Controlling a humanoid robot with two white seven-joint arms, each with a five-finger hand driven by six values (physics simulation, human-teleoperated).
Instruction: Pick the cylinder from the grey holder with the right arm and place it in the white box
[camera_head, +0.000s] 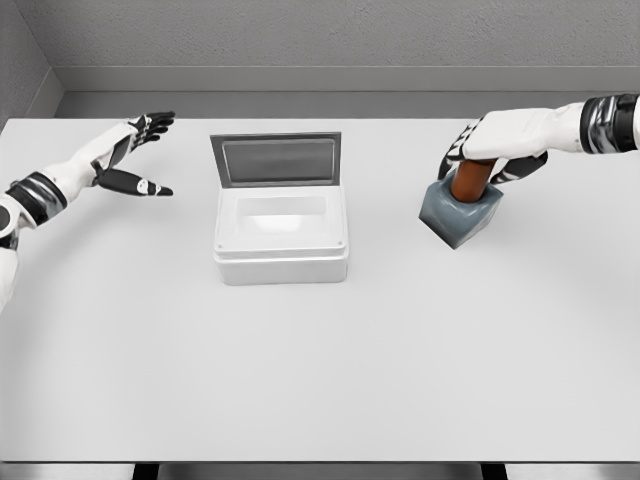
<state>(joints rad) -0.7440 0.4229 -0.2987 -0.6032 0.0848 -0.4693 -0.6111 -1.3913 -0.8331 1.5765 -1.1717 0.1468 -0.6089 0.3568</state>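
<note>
A brown-orange cylinder (468, 181) stands upright in the grey holder (459, 216) at the right of the table. My right hand (492, 150) comes in from the right edge and is curled over the cylinder's top, fingers wrapped around it. The cylinder's lower part is hidden inside the holder. The white box (281, 236) sits at the table's middle, its lid (277, 160) raised upright at the back and its inside bare. My left hand (140, 150) hovers at the far left with spread fingers, holding nothing.
The white table (320, 380) is bounded by a grey wall behind it. The front edge runs along the bottom of the view. The box lies about a hand's width left of the holder.
</note>
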